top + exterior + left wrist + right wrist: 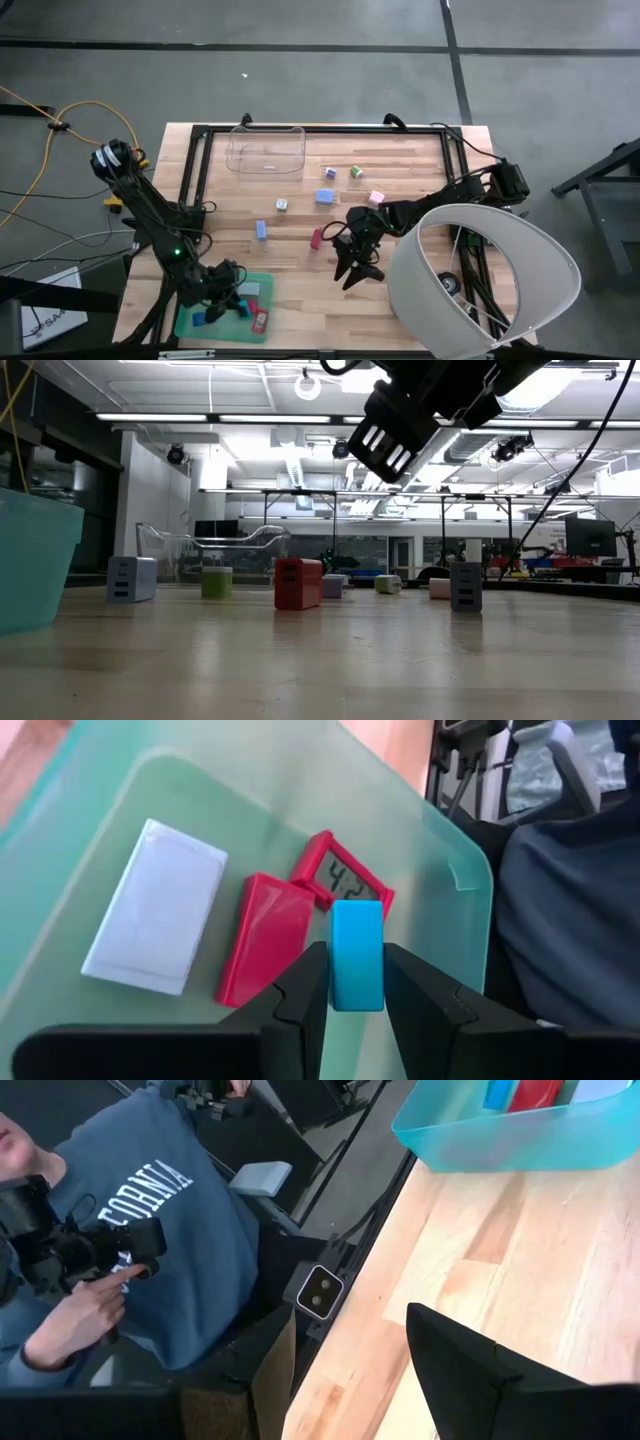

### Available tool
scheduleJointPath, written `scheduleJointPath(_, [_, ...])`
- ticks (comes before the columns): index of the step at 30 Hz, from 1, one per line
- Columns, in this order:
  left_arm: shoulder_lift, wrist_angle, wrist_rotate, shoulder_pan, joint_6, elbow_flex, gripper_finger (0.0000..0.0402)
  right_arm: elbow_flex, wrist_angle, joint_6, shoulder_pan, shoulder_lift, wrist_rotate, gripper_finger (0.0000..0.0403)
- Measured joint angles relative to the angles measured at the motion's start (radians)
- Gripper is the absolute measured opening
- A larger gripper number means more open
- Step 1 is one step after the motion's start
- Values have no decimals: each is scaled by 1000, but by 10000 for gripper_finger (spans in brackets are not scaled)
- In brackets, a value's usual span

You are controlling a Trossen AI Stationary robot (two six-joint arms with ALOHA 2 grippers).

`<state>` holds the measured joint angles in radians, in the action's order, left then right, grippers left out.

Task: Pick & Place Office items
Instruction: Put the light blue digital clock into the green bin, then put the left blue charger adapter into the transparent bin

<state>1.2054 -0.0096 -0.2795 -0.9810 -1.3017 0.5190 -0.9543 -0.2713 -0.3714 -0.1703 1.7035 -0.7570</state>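
Several small office items lie loose mid-desk from above, the red block (317,238) just beside the right tool (352,268), the left tool (222,297) over the green tray (262,285). At desk level, the red block (298,582) stands upright. The left wrist shows its fingers (300,990) flanking an upright blue block (357,956) above the tray. The right wrist shows spread, empty fingers (455,1360).

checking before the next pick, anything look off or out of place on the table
Nothing stands out. The loose office items sit apart on the table, none spilled. The clear bin is upright, and the green tray lies flat.
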Motion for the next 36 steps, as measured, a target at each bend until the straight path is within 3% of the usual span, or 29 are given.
scheduleJointPath(9, [55,109,51,1,17,0,93,0,29,12,0,0,0,180])
scheduleJointPath(23, [65,133,88,44,132,0,93,0,36,31,0,0,0,180])
scheduleJointPath(36, [65,134,89,43,98,0,106,0,36,28,0,0,-1,180])
